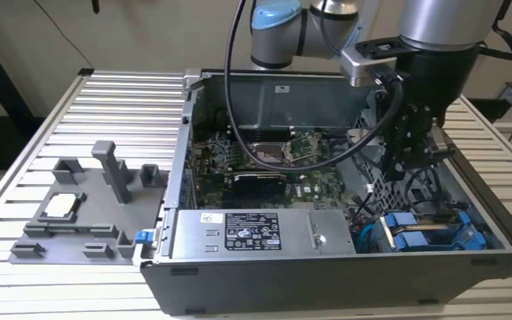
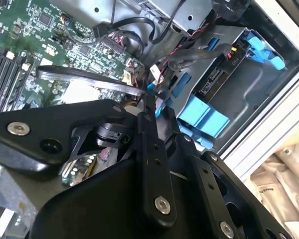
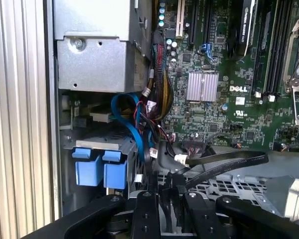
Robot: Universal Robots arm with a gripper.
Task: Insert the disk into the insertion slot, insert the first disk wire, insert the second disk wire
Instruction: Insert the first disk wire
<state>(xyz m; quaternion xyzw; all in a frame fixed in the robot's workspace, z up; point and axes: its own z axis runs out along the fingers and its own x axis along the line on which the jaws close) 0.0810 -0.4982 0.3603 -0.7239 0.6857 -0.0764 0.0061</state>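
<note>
The disk (image 3: 89,169) sat in the insertion slot (image 2: 241,99) — the tool (image 3: 167,185), seemingly clamped on a black wire (image 3: 224,162), could snag the loose cables (image 3: 154,99) nearby or miss its port.

exterior view: high, oblique, mid-distance; faces down across the slatted table (image 1: 105,120) into the open computer case (image 1: 327,280) | first wrist view: close; straight down on the motherboard (image 3: 214,99); blue carriers (image 3: 99,169) by the case's edge | second wrist view: closer, tilted | shared by all three: motherboard, blue carriers
</note>
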